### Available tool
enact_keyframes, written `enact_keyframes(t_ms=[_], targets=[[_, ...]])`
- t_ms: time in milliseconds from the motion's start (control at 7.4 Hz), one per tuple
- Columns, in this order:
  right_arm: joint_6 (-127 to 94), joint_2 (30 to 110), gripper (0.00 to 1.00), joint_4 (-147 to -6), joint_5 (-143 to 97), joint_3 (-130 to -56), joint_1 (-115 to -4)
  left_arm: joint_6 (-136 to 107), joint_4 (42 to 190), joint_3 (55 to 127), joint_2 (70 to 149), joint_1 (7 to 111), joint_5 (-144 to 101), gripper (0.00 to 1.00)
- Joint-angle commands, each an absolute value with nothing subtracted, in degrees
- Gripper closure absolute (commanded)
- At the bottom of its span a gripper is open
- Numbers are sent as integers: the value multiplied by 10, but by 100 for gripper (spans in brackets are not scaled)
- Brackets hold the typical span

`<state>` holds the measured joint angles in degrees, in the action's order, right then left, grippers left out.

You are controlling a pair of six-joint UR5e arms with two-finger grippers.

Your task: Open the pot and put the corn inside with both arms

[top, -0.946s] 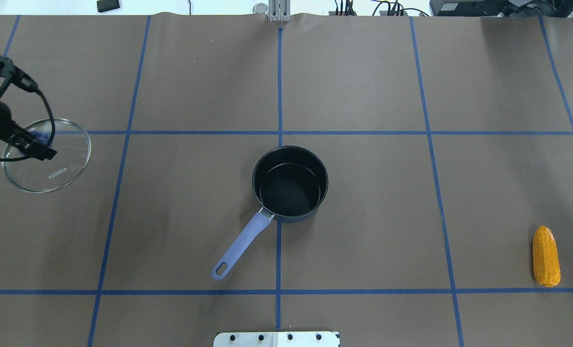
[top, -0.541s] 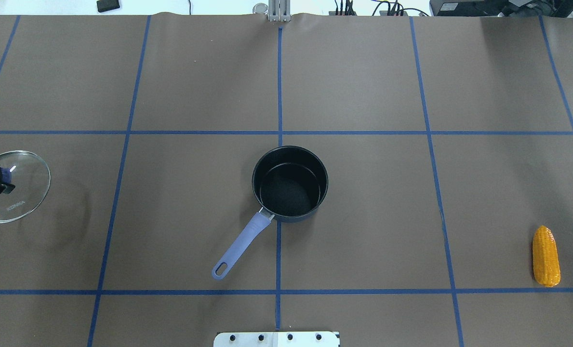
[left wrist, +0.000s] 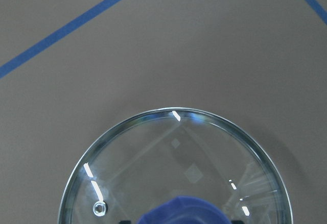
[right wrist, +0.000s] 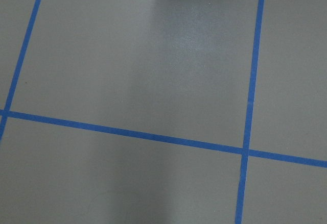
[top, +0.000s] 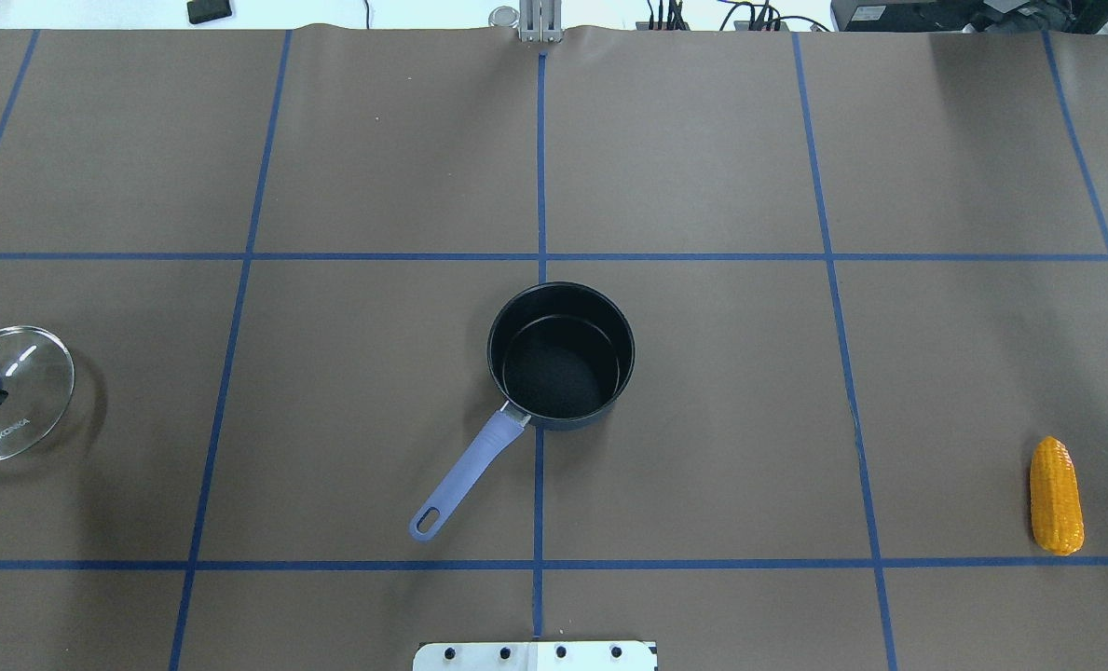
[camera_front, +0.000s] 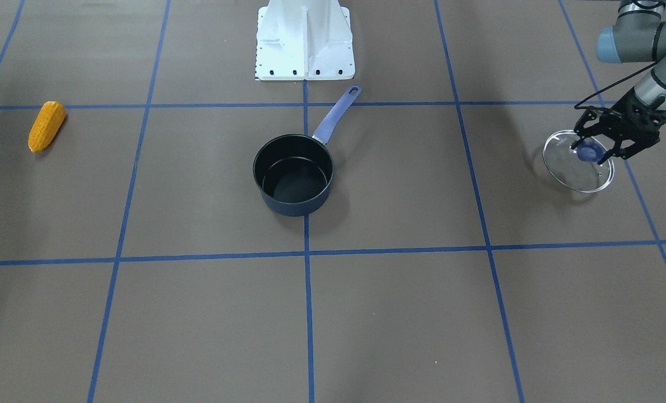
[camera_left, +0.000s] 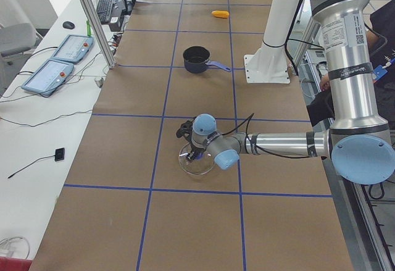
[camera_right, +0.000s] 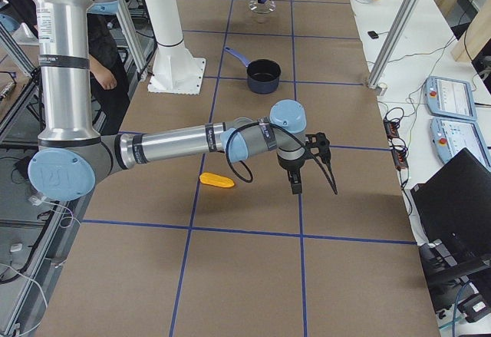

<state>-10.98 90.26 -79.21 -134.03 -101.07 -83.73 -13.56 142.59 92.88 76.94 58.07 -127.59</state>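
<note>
The dark blue pot [top: 561, 359] stands open at the table's middle, its handle toward the robot base; it also shows in the front view [camera_front: 293, 206]. The orange-yellow corn [top: 1056, 496] lies far right near the front line, and far left in the front view [camera_front: 47, 126]. My left gripper [camera_front: 592, 150] is shut on the blue knob of the glass lid [camera_front: 578, 168], held low over the table at the far left [top: 22, 391]. My right gripper [camera_right: 293, 175] hangs above the table beside the corn [camera_right: 217, 180]; it is open.
The white base pedestal [camera_front: 304, 39] stands behind the pot's handle. Blue tape lines grid the brown table cover. Operator desks with tablets [camera_left: 55, 61] lie beyond the table's far edge.
My left gripper has carried the glass lid further left and toward the robot's side, almost out of the overhead view. The pot and corn have not moved.
</note>
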Motion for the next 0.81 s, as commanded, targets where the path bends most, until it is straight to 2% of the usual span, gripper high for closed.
enact_keyframes(t_ms=[0, 405, 676], targets=[[-110, 903, 0, -792, -1340, -1011, -836, -137, 1439, 915, 773, 579, -1271, 2], [-115, 903, 0, -791, -1343, -1012, -835, -139, 1434, 919, 780, 587, -1301, 2], [-133, 902, 0, -791, -1345, -1015, -831, -131, 1320, 938, 804, 702, -1355, 2]])
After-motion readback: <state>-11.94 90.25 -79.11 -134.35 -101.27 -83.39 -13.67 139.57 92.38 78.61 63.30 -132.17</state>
